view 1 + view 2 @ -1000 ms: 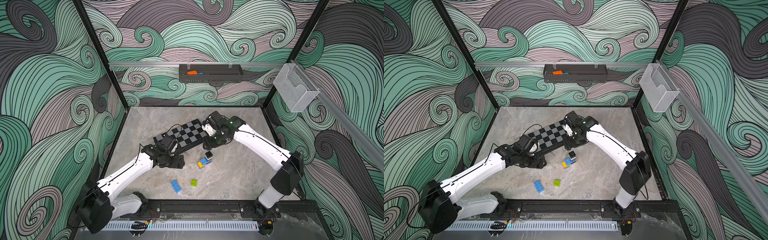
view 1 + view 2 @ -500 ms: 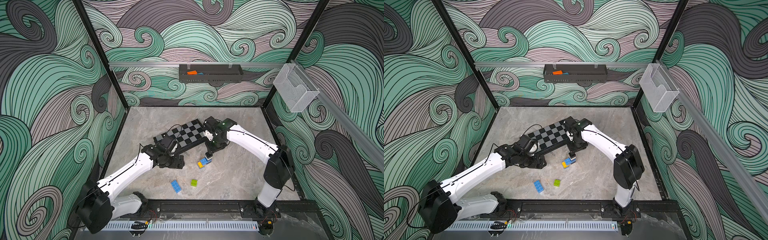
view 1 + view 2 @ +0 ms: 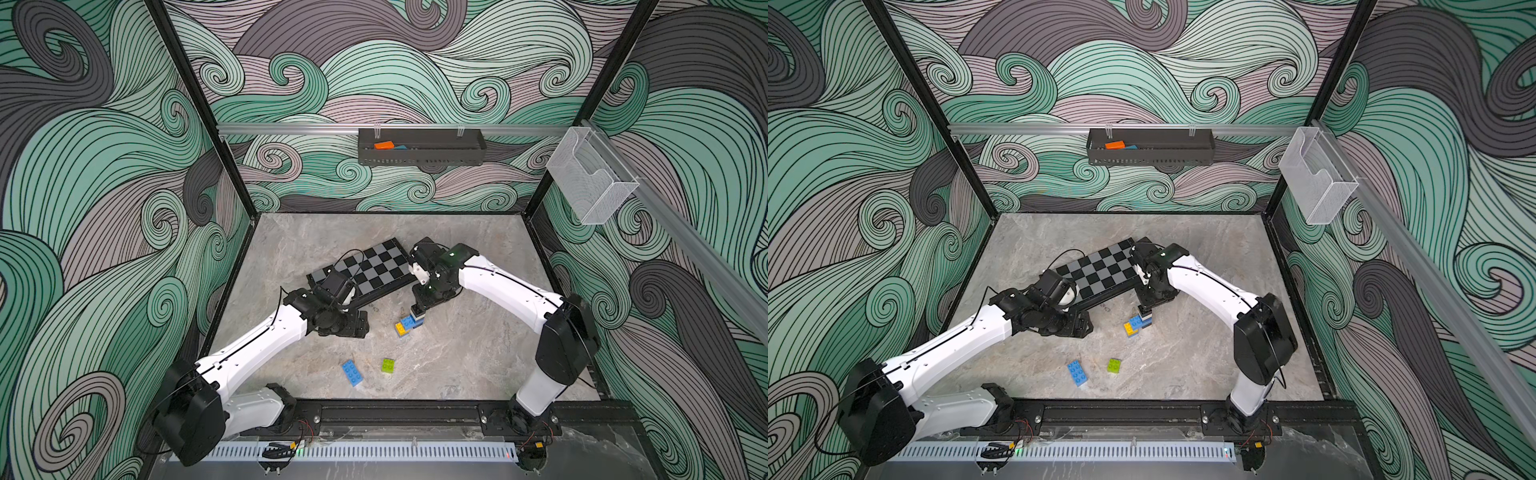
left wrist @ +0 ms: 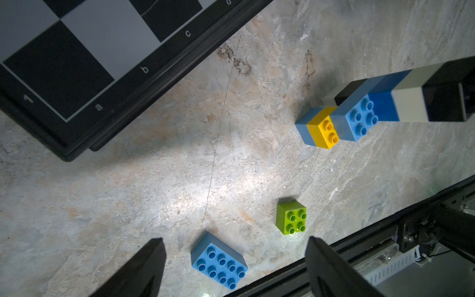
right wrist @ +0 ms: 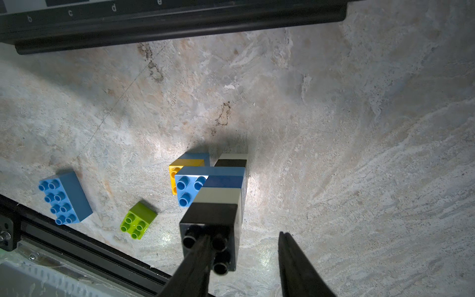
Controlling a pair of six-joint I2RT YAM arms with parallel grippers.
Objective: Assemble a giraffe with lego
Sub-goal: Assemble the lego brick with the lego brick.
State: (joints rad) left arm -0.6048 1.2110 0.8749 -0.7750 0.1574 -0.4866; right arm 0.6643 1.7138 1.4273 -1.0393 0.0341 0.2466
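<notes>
Reading my chessboard's [image 4: 167,51] black border now: white 1, then a, b, c, d, and a clipped e.

- Robotics lab test cell, indicated by a marble-look tabletop [image 3: 478,365] enclosed in swirl-printed wall panels [image 3: 104,187] on black frame posts [image 3: 210,122].
- Two white arms [image 3: 257,349] are bolted to a base rail [image 3: 395,415].
- A black wall tray [image 3: 419,156] and clear bin [image 3: 590,187] are hung from an aluminium rail [image 3: 291,129], well beyond the right gripper [image 3: 419,306].
</notes>
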